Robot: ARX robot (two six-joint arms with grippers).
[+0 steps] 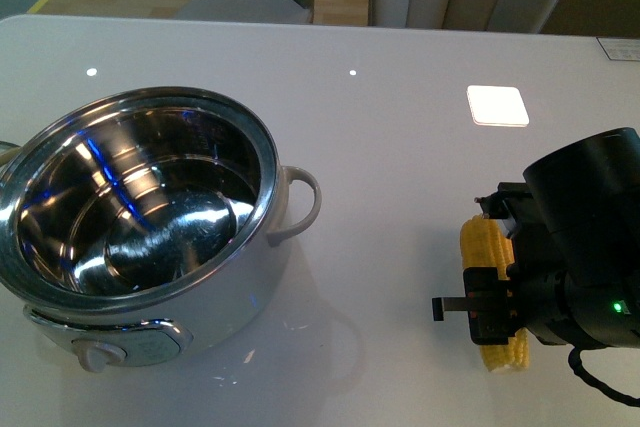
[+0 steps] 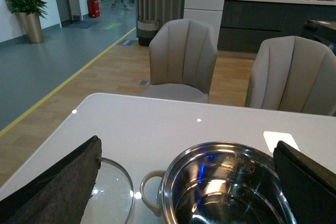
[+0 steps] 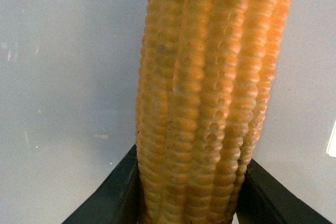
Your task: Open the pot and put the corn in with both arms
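Observation:
The pot (image 1: 140, 207) stands open at the front left of the white table, its steel inside empty; it also shows in the left wrist view (image 2: 226, 187). Its glass lid (image 2: 110, 192) lies flat on the table beside it. My right gripper (image 1: 492, 297) is shut on the corn (image 1: 490, 282) at the front right, low over the table; the right wrist view shows the cob (image 3: 210, 93) clamped between the black fingers (image 3: 113, 198). My left gripper (image 2: 194, 182) is open and empty, its pads (image 2: 58, 187) wide apart back from the pot.
A white square reflection (image 1: 497, 105) lies on the table (image 1: 400, 147) at the back right. Beige chairs (image 2: 184, 59) stand beyond the far edge. The pot's looped side handle (image 1: 300, 202) points toward the corn.

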